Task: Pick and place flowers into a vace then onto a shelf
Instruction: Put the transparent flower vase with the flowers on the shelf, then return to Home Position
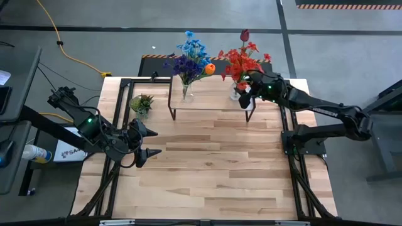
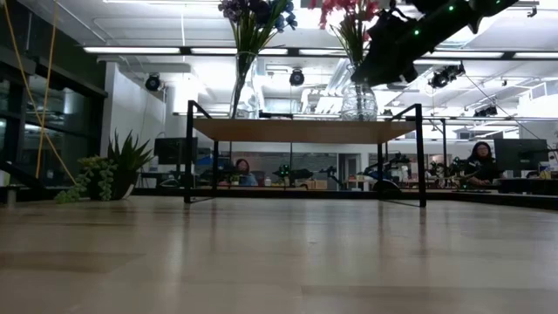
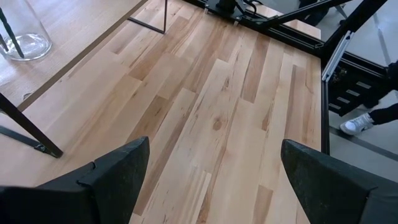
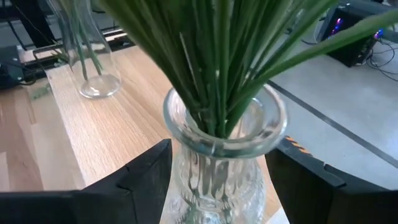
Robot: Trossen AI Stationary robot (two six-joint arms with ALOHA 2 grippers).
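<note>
The right gripper had its fingers parted around the red flowers' vase at the shelf's right end; backing straight off seemed safest (left fingers released, idle near the bench's left edge)

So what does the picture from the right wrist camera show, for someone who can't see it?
A clear glass vase packed with green flower stems stands on the light-wood shelf, between the two dark fingers of the right pincer, which look spread either side of it. A second glass vase with stems stands farther along the shelf.
</note>
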